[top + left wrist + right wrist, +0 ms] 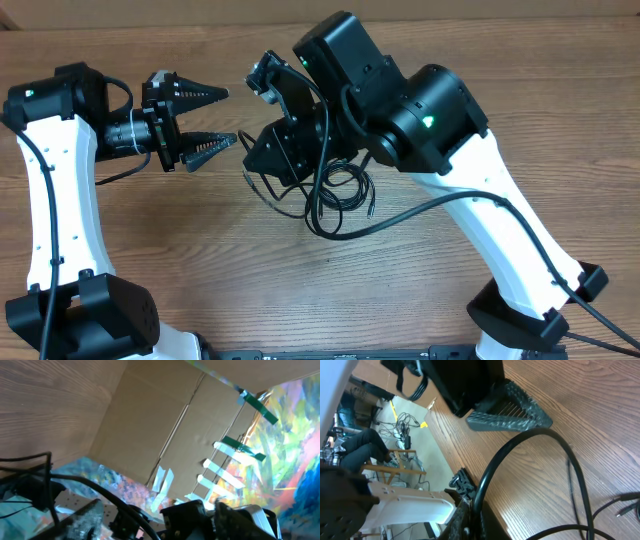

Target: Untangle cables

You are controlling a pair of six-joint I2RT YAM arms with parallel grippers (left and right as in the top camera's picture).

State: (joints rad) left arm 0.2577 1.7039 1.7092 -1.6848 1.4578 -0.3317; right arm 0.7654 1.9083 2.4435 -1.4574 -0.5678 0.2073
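- Black, thin cables [340, 190] lie in one loose tangle of overlapping loops on the wooden table [200, 260], partly under my right arm [470, 190]; I can't count the separate cords.
- Two grippers: the left gripper [230, 117] stands with jaws apart and empty, and the right gripper [250, 150] is pressed together high above the table.

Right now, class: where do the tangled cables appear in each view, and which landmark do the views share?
Overhead: the cables lie near the centre, in loose loops on the wood.
Left wrist: not identifiable in it.
Right wrist: the cables are at the lower right, thin cords on the wood.
Shared landmark: the wooden table.
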